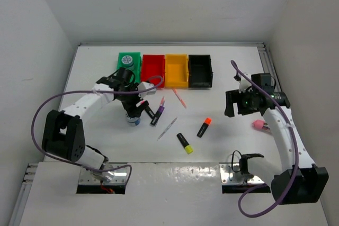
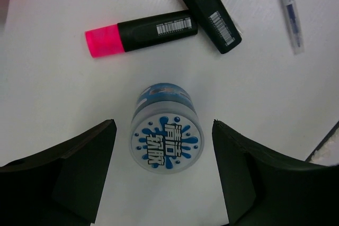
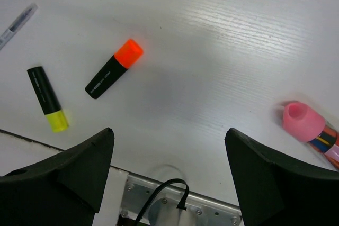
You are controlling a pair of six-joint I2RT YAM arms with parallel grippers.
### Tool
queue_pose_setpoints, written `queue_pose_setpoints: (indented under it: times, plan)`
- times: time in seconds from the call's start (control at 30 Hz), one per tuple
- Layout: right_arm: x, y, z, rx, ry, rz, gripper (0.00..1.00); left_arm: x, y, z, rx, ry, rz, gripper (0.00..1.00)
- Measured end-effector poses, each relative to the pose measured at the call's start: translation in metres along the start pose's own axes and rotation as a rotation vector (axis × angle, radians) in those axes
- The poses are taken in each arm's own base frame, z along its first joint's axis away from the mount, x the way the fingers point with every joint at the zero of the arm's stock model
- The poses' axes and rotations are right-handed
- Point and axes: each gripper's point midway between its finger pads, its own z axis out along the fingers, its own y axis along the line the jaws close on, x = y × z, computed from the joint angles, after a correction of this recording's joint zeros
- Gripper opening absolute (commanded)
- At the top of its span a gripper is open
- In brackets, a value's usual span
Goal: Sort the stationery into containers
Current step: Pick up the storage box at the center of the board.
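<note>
A round blue-white jar stands on the table between my left gripper's open jaws, with a gap on each side. Just beyond it lie a pink-capped highlighter, a purple-capped one and a grey pen. From above, the left gripper hovers over that jar. A second jar sits in the green bin. My right gripper hangs open and empty above the table. Under it lie the orange highlighter, the yellow one and a pink-ended cylinder.
Red, yellow-orange and black bins stand in a row beside the green one at the back. A thin pink pen lies in front of them. The right arm's base plate and cable show at the near edge.
</note>
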Motion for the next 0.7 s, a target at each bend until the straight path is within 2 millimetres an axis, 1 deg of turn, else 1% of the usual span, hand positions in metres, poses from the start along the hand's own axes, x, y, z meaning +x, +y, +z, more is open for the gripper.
queue_pose_setpoints:
  times: [0.13, 0.33, 0.43, 0.57, 0.7]
  plan:
    - [0.001, -0.001, -0.001, -0.013, 0.001, 0.031, 0.83, 0.002, 0.006, 0.013, -0.032, 0.045, -0.002, 0.77]
    - [0.002, -0.005, -0.001, -0.019, -0.004, 0.059, 0.83, 0.011, 0.008, 0.019, -0.069, 0.09, -0.009, 0.77]
    - [0.004, -0.006, 0.0, -0.018, 0.001, 0.069, 0.83, 0.019, 0.007, 0.021, -0.076, 0.115, -0.016, 0.77]
    - [0.007, -0.005, 0.003, -0.025, 0.016, 0.073, 0.83, 0.037, 0.002, 0.023, -0.076, 0.165, -0.029, 0.77]
    - [0.009, -0.005, 0.004, -0.03, 0.022, 0.075, 0.83, 0.045, 0.001, 0.021, -0.082, 0.176, -0.04, 0.76]
